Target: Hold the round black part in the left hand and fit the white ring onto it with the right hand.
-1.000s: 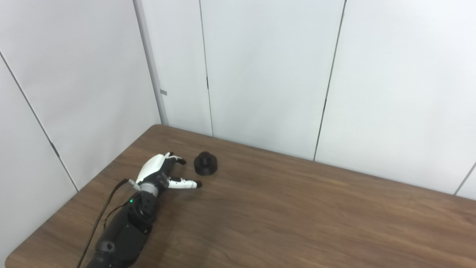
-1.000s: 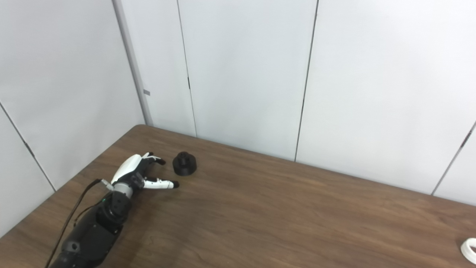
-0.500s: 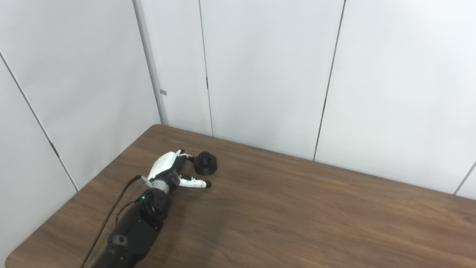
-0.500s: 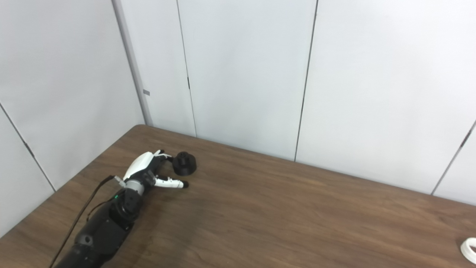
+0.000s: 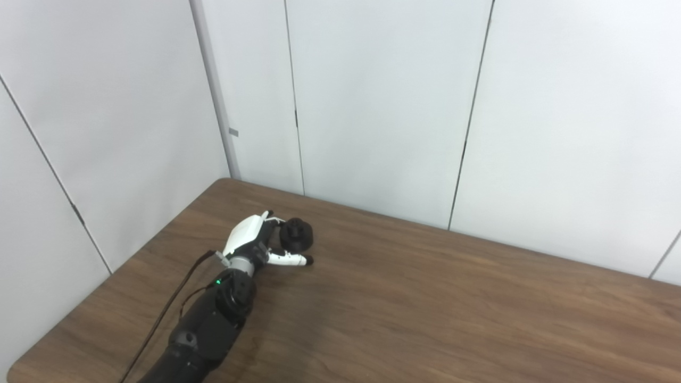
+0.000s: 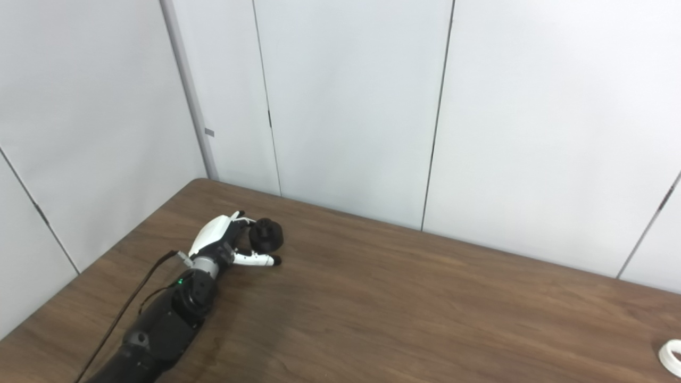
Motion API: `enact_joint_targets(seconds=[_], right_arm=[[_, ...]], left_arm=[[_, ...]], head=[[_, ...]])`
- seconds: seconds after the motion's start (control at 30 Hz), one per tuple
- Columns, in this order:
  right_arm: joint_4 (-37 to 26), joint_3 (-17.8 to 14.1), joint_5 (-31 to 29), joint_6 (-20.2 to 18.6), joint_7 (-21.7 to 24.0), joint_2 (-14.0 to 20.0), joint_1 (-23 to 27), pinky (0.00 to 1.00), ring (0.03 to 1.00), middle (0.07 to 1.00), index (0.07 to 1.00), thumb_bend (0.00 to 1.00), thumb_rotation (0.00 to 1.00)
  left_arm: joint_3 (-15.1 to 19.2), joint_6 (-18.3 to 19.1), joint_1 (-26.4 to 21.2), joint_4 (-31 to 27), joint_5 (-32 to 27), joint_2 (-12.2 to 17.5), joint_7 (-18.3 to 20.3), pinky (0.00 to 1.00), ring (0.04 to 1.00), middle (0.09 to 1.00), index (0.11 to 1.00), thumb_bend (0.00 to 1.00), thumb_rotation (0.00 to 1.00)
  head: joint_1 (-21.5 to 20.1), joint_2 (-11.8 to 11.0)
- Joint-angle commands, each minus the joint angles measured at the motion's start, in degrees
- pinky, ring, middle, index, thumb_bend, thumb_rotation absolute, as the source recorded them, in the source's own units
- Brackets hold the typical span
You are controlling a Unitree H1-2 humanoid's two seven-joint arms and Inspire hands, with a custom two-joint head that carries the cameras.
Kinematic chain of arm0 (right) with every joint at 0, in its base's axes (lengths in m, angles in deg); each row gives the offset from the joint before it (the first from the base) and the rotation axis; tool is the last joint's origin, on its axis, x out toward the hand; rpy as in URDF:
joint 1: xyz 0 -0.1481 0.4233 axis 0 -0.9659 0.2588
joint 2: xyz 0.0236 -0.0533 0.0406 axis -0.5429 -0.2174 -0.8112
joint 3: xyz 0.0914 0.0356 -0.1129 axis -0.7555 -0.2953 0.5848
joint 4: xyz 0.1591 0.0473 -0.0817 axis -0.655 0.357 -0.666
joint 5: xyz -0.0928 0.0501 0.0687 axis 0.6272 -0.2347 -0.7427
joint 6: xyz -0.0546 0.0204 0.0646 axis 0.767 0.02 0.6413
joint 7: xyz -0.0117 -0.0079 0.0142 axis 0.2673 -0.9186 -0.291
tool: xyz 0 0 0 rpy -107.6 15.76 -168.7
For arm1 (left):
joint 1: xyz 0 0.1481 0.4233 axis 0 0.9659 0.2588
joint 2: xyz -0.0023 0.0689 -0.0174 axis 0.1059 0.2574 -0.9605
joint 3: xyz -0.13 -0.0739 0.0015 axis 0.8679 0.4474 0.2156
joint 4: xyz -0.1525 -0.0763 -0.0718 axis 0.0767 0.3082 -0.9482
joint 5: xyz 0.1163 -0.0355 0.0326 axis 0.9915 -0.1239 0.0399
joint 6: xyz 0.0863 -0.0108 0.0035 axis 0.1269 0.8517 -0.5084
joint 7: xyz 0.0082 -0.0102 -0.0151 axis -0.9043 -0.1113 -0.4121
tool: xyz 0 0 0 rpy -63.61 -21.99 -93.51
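Note:
The round black part (image 5: 297, 235) stands on the brown table (image 5: 425, 303) near its far left corner. My left hand (image 5: 254, 240) lies right beside it on the left. Its fingers (image 5: 273, 222) reach the part's left side and the thumb (image 5: 290, 259) stretches along the table just in front of the part. The hand is open, with the part between fingers and thumb, and I see no closed grip. The white ring (image 6: 671, 353) lies at the table's right end, cut by the picture edge, only in the right eye view. My right hand is out of view.
White wall panels (image 5: 372, 106) stand close behind the table and along its left side. A black cable (image 5: 165, 314) trails from the left wrist toward the table's near left edge.
My left hand has slid forward and to the right from a short way off, until its fingers and thumb bracket the black part. The part and the ring stay where they were.

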Motion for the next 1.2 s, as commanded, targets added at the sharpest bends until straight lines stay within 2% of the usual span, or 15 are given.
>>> enact_joint_targets(seconds=[0.0,0.13,0.17,0.2,0.27,0.53,0.67,0.83,1.0,1.17], right_arm=[[-1.0,-0.9,-0.9,0.6,0.1,1.4,0.0,0.97,1.000,1.000,0.901,0.62,0.81],[-0.8,-0.9,-0.7,0.9,0.2,1.5,0.0,0.98,1.000,1.000,0.912,0.62,0.81],[-0.8,-0.9,-0.6,0.7,0.1,1.5,0.0,0.98,1.000,1.000,0.909,0.63,0.82],[-0.9,-0.9,-0.6,0.6,0.0,1.5,0.1,0.98,1.000,1.000,0.907,0.64,0.82],[-0.7,-0.8,-0.4,0.5,-0.1,1.5,0.2,0.99,1.000,1.000,0.907,0.65,0.82],[0.2,-0.8,-0.6,1.4,0.3,1.5,0.6,1.00,1.000,1.000,0.917,0.61,0.82],[-0.3,-0.8,-0.6,0.7,0.1,1.5,0.5,1.00,1.000,1.000,0.920,0.66,0.82],[-0.4,-0.7,-0.1,0.5,-0.2,1.5,0.6,1.00,1.000,1.000,0.930,0.66,0.83],[-0.2,-0.4,-0.3,1.2,0.0,1.1,0.8,1.00,1.000,1.000,0.934,0.63,0.81],[-0.8,-0.2,1.1,1.5,-0.9,0.3,1.1,1.00,1.000,1.000,0.920,0.66,0.80]], left_arm=[[-0.9,-0.5,-0.7,-0.2,-0.1,-0.3,0.1,1.00,1.000,1.000,0.740,0.93,0.15],[-1.1,-2.5,-0.5,1.4,0.2,-0.4,-2.3,1.00,1.000,1.000,0.648,0.83,0.08],[-1.1,-3.3,-0.4,1.8,0.3,-0.4,-3.2,1.00,1.000,1.000,0.557,0.65,0.07],[-1.2,-4.0,-0.4,2.1,0.4,-0.4,-3.9,1.00,1.000,1.000,0.524,0.58,0.06],[-1.4,-5.2,-0.4,3.1,0.7,-0.3,-5.3,1.00,1.000,0.984,0.494,0.53,0.05],[-2.2,-6.5,0.4,3.0,0.8,0.1,-7.4,1.00,1.000,0.924,0.483,0.51,0.05],[-2.3,-6.8,0.6,2.8,0.7,0.1,-7.5,1.00,1.000,0.921,0.482,0.51,0.05],[-2.5,-7.6,0.5,3.2,0.5,0.1,-7.7,1.00,1.000,0.916,0.481,0.51,0.05],[-2.4,-9.1,0.8,3.4,0.2,0.4,-8.0,1.00,1.000,0.915,0.481,0.52,0.05],[-2.8,-11.0,1.4,2.8,0.4,0.4,-7.8,1.00,1.000,0.915,0.481,0.52,0.04]], head=[[-0.1,0.1],[0.2,0.1],[0.2,0.1],[0.2,0.1],[0.2,-0.1],[0.2,-0.2],[0.2,-0.1],[0.1,-0.3],[-1.3,-0.3],[-3.5,-0.4]])
